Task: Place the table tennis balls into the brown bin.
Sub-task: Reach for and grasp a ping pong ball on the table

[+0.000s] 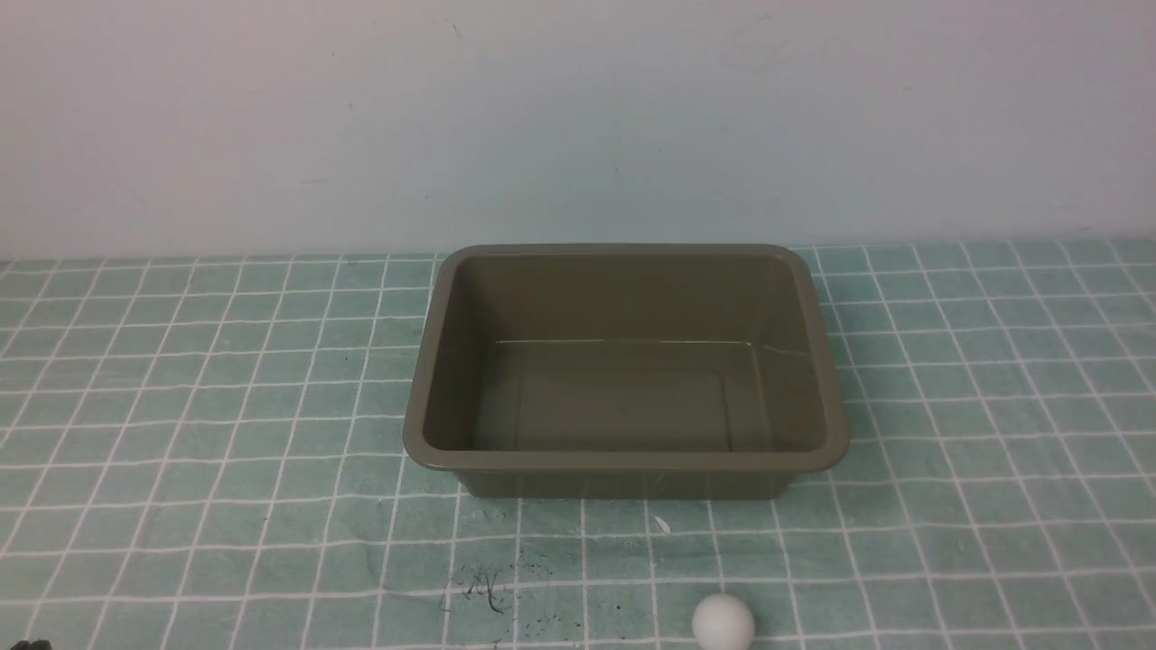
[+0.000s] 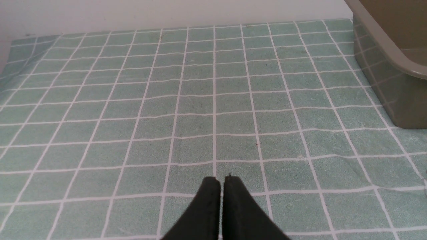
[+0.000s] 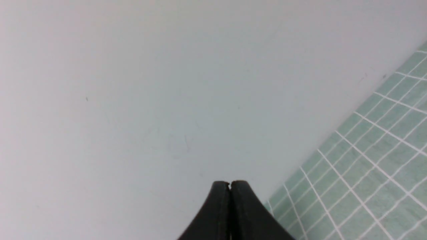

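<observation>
The left jaws are pressed together with nothing in them, and so are the right jaws. The white ball (image 1: 722, 622) sits close by on the counter (image 1: 181, 433), near the front of the brown bin (image 1: 623, 460). The bin has nothing in it. The ball looks light, smooth and ready to roll, so it is best pinched gently across its middle.

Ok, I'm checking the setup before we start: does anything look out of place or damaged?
Nothing serious. The bin stands upright and empty, and the ball lies on the cloth on the robot's side of it. The only blemishes are dark scribbly marks and a small white fleck on the cloth near the ball.
</observation>
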{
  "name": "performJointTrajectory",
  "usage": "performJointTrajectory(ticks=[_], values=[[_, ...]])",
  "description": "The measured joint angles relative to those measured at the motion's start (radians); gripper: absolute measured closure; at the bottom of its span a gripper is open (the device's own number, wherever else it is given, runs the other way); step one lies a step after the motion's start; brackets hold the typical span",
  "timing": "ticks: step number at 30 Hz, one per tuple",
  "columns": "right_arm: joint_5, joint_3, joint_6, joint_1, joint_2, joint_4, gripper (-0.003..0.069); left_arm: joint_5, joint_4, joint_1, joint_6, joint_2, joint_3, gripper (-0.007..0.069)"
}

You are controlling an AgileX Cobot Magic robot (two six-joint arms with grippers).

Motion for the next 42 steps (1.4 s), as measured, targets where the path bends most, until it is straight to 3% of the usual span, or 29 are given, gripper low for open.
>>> performJointTrajectory(ticks=[6, 8, 9, 11, 16, 20, 24, 28, 31, 32, 33, 35, 37, 42], values=[[-0.047, -0.014, -0.005, 0.0, 0.0, 0.054, 0.0672, 0.0, 0.0, 0.0, 0.0, 0.0, 0.0, 0.0629], [0.136, -0.135, -0.057, 0.0, 0.018, -0.012, 0.0672, 0.0, 0.0, 0.0, 0.0, 0.0, 0.0, 0.0629], [0.154, -0.135, -0.063, 0.0, 0.023, -0.019, 0.0672, 0.0, 0.0, 0.0, 0.0, 0.0, 0.0, 0.0629], [0.425, -0.347, -0.159, 0.0, 0.173, -0.123, 0.0672, 0.0, 0.0, 0.0, 0.0, 0.0, 0.0, 0.0629], [0.85, -0.615, -0.306, 0.0, 0.536, -0.233, 0.067, 0.001, 0.0, 0.0, 0.0, 0.0, 0.0, 0.0629], [1.022, -0.752, -0.42, 0.0, 0.821, -0.242, 0.0671, 0.001, 0.0, 0.0, 0.0, 0.0, 0.0, 0.0629], [1.016, -0.795, -0.468, 0.018, 0.95, -0.244, 0.0669, 0.001, 0.0, 0.0, 0.0, 0.0, 0.0, 0.0629], [0.95, -0.803, -0.47, 0.182, 1.067, -0.263, 0.0666, 0.001, 0.0, 0.0, 0.0, 0.0, 0.0, 0.0629], [0.873, -0.805, -0.393, 0.352, 1.144, -0.308, 0.065, 0.001, 0.0, 0.0, 0.0, 0.0, 0.0, 0.0629], [0.867, -0.807, -0.384, 0.363, 1.156, -0.313, 0.065, 0.001, 0.0, 0.0, 0.0, 0.0, 0.0, 0.0629], [0.799, -0.809, -0.294, 0.466, 1.212, -0.376, 0.0615, 0.001, 0.0, 0.0, 0.0, 0.0, 0.0, 0.0629], [0.742, -0.81, -0.212, 0.543, 1.275, -0.448, 0.0558, 0.001, 0.0, 0.0, 0.0, 0.0, 0.0, 0.0629], [0.701, -0.81, -0.142, 0.592, 1.334, -0.501, 0.0503, 0.001, 0.0, 0.0, 0.0, 0.0, 0.0, 0.0629], [0.548, -0.81, -0.022, 0.706, 1.505, -0.595, 0.0261, 0.001, 0.0, 0.0, 0.0, 0.0, 0.0, 0.0629]])
